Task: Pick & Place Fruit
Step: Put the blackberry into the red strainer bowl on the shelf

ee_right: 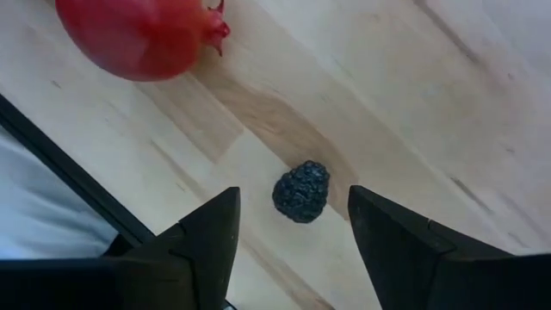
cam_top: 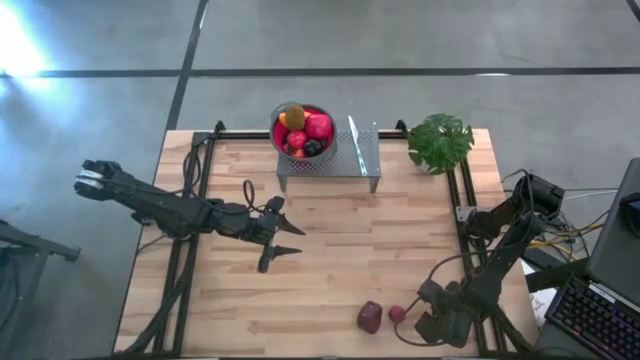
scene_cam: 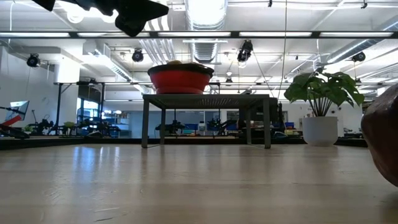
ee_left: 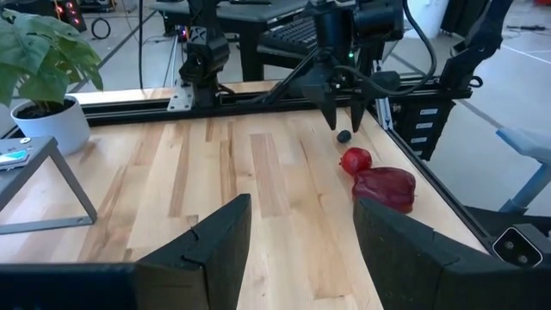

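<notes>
Hovering near the desk's front right corner, right end effector (ee_right: 293, 228) spread above a blackberry (ee_right: 302, 191), left end effector (ee_left: 301, 228) spread mid-desk.

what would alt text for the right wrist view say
The right gripper hangs open just above a small dark berry lying on the wooden table, the berry sitting between its two dark fingers. A red round fruit with a small crown lies beside it near the table's dark edge rail.
</notes>
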